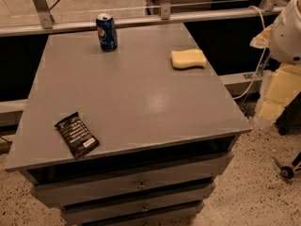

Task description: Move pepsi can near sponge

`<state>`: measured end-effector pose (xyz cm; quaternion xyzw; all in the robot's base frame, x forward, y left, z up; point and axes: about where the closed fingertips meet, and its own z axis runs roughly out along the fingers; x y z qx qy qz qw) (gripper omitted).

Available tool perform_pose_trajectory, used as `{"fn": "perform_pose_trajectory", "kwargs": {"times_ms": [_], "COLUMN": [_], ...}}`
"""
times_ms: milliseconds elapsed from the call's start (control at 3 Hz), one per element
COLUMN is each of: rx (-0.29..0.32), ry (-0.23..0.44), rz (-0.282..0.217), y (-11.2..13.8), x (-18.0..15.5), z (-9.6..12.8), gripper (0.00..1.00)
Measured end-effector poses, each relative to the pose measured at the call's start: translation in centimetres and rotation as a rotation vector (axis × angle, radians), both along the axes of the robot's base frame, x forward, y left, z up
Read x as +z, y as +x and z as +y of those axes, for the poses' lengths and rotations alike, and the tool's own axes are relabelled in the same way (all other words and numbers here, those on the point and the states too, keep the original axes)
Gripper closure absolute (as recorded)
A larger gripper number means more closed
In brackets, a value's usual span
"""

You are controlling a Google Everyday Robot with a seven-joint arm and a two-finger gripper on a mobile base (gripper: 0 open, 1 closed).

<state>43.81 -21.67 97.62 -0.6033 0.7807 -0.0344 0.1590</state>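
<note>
The blue pepsi can (106,31) stands upright near the far left edge of the grey table (136,102). The pale yellow sponge (188,59) lies flat near the far right edge, well to the right of the can and a little nearer to me. My gripper (278,94) hangs off the table's right side, below the white arm housing (288,32). It is beside and above the tabletop, away from both the can and the sponge, and holds nothing.
A flat black snack packet (76,134) lies near the table's front left corner. The table has drawers (136,185) below its front edge. A metal rail (141,20) runs behind the table. A white cable (256,74) hangs at the right.
</note>
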Motion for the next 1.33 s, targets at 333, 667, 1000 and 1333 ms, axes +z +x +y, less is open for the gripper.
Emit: {"fn": "perform_pose_trajectory", "kwargs": {"times_ms": [333, 667, 1000, 1333], "rx": [0.0, 0.012, 0.019, 0.017], "ry": [0.0, 0.054, 0.23, 0.354], "rz": [0.0, -0.031, -0.083, -0.127], "y": [0.0, 3.3, 11.4, 16.4], "x": [0.0, -0.5, -1.5, -1.6], "z": [0.0, 1.8, 6.9, 10.4], "gripper": [0.0, 0.0, 0.0, 0.0]}}
